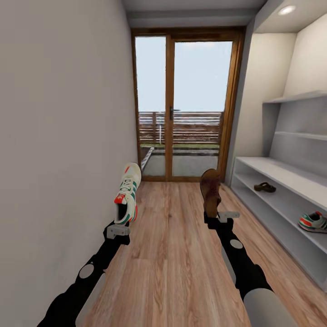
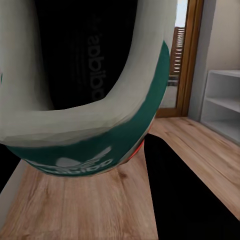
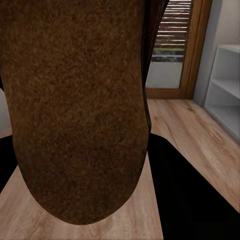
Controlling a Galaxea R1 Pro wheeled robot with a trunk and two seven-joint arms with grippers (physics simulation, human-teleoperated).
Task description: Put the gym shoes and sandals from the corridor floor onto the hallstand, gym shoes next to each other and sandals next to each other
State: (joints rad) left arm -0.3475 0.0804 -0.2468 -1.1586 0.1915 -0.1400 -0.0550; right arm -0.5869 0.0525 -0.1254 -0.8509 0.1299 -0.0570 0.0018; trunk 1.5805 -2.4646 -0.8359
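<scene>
— Closest to the head camera, what are the two arms carrying?
— Left gripper (image 1: 119, 230), lower left of centre, is clamped on a gym shoe (image 1: 126, 193) held upright, toe up, heel at the jaws. In the left wrist view the shoe's teal heel (image 2: 90, 145) looms large over the floor. Right gripper (image 1: 218, 217), lower right of centre, is clamped on a brown sandal (image 1: 210, 190), also standing on end; its sole (image 3: 75, 110) takes up most of the right wrist view.
— And the other two?
— On the shoe rack (image 1: 290, 175) along the right edge. The second sandal (image 1: 265, 186) lies on a shelf further back; the second gym shoe (image 1: 313, 221) sits on a shelf nearer the camera, well apart from it.
— Around them?
— Wood-plank floor (image 1: 177, 254), a plain wall (image 1: 59, 136) on the left, a glass door (image 1: 184, 106) with a wooden frame at the far end.
</scene>
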